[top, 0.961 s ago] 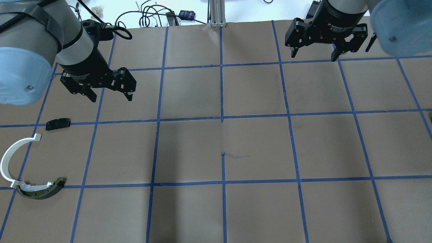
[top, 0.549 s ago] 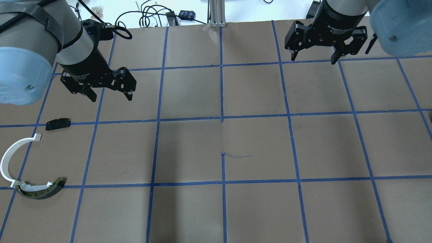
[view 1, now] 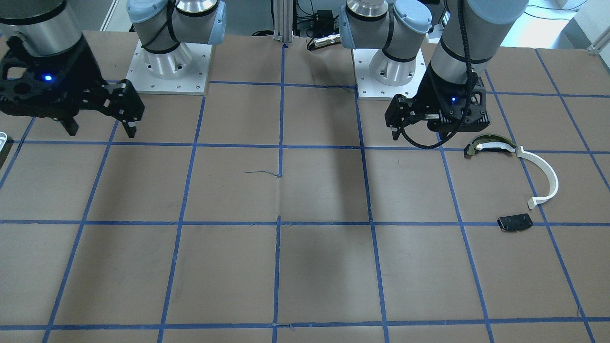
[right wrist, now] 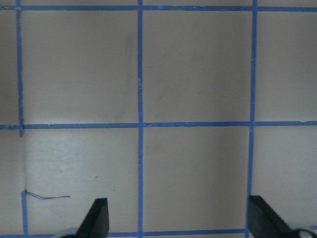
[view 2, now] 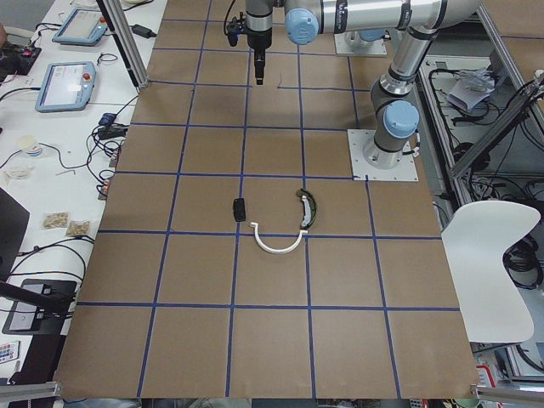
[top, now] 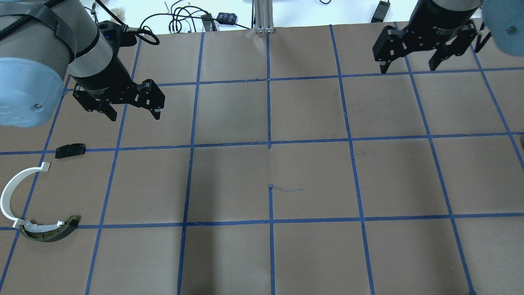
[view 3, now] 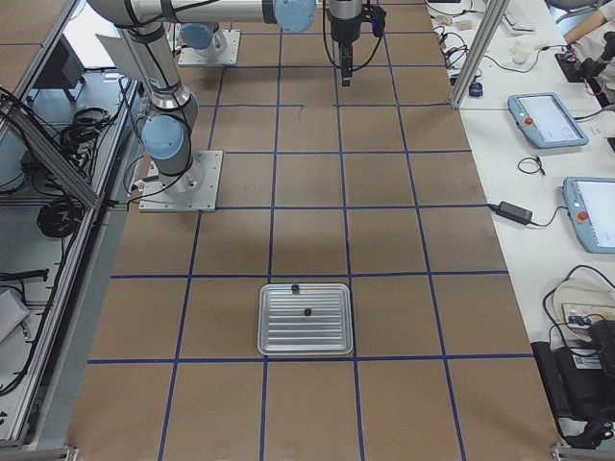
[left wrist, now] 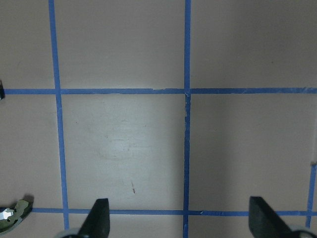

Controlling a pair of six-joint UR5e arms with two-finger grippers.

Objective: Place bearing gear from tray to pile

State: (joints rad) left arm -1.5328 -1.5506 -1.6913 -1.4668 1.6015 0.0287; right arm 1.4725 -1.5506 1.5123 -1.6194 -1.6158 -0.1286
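Note:
The tray, silvery and ribbed, lies near the table's right end, with two small dark parts on it; I cannot tell which is the bearing gear. Only the tray's edge shows in the front-facing view. The pile lies at the left: a white arc, a dark curved piece and a flat black plate. My left gripper hangs open and empty above the table, beyond the plate. My right gripper is open and empty at the far right, well away from the tray.
Blue tape divides the brown table into squares. Cables and small devices lie past the far edge, beside an aluminium post. Both arm bases stand on the robot's side. Tablets rest on a side bench.
My right gripper has moved to the right and a little toward the far edge, still open. The left gripper and the pile have stayed where they were.

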